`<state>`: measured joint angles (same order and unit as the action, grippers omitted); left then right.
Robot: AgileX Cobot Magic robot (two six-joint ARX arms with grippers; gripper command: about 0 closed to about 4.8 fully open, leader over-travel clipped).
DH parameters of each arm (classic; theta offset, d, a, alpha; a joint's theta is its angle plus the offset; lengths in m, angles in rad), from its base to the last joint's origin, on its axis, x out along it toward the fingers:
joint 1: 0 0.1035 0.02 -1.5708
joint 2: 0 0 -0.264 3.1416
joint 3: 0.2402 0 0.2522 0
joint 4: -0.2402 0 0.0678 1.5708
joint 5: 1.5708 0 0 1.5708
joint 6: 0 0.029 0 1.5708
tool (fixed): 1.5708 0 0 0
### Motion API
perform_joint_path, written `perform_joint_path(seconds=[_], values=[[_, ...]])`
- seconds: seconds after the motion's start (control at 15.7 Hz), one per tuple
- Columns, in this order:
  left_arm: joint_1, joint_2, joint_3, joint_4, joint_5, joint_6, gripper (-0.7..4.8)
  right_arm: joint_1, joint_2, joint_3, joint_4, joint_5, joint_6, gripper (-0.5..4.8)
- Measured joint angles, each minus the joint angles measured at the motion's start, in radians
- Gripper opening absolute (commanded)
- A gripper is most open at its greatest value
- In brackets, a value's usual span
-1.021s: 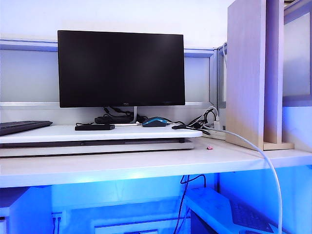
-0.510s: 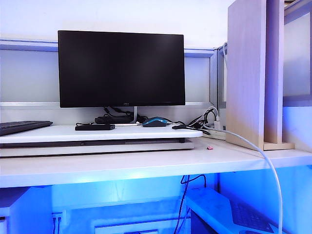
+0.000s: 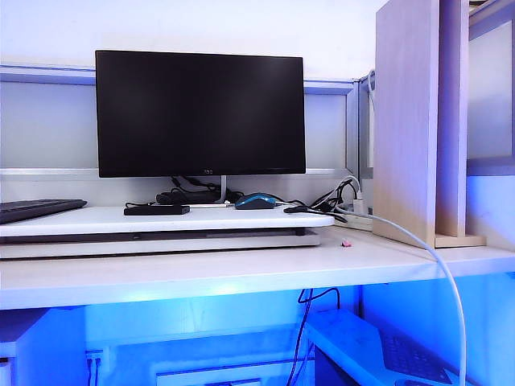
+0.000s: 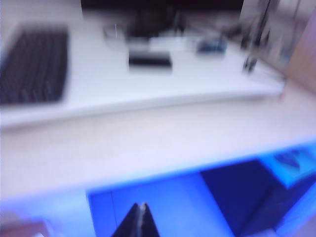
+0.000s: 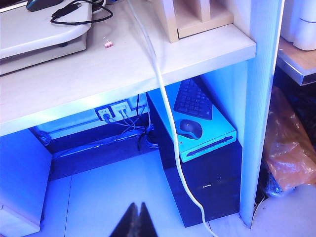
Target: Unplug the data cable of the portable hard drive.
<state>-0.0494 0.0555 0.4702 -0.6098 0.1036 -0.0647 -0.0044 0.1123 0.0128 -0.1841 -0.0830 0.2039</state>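
The portable hard drive (image 3: 156, 210), a thin black slab, lies on the white riser (image 3: 96, 219) under the monitor; it shows blurred in the left wrist view (image 4: 149, 60). A thin black data cable with a small plug (image 3: 295, 209) lies to the right of the mouse, looped on the riser's corner (image 5: 66, 11). I cannot tell whether it joins the drive. My left gripper (image 4: 140, 207) is shut and empty, in front of and above the desk edge. My right gripper (image 5: 138, 206) is also shut and empty, in front of the desk, a little higher than its top. Neither arm shows in the exterior view.
A black monitor (image 3: 199, 112) stands behind the riser, a keyboard (image 3: 40, 209) to its left, a blue-black mouse (image 3: 256, 201) near the middle. A thick white cable (image 5: 163, 94) hangs off the desk. A wooden shelf unit (image 3: 406, 121) stands at right. A computer tower (image 5: 197, 148) sits below.
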Motion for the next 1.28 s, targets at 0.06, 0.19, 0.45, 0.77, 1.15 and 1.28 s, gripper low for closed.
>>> perform_joint_path(seconds=[0.06,0.19,0.45,0.77,1.15,1.28], values=[[0.0,0.016,-0.002,-0.003,0.0,-0.029,-0.06,0.0,0.0,0.0,0.0,0.0,0.0,-0.06],[0.0,0.012,-0.156,0.137,-0.034,-0.23,-0.06,0.0,0.0,0.0,0.0,0.0,-0.007,-0.06],[0.0,-0.003,-0.282,0.285,-0.031,-0.083,-0.06,0.0,0.0,0.0,0.002,0.001,-0.022,-0.06],[0.0,0.0,-0.423,0.343,0.043,0.013,-0.06,0.0,-0.002,0.0,0.003,-0.001,-0.022,-0.06],[0.0,-0.004,-0.424,0.343,-0.036,0.023,-0.05,0.0,-0.003,-0.001,0.006,-0.019,-0.019,-0.06],[0.0,-0.004,-0.424,0.343,-0.035,0.023,-0.05,0.0,-0.003,-0.001,0.006,-0.019,-0.019,-0.06]])
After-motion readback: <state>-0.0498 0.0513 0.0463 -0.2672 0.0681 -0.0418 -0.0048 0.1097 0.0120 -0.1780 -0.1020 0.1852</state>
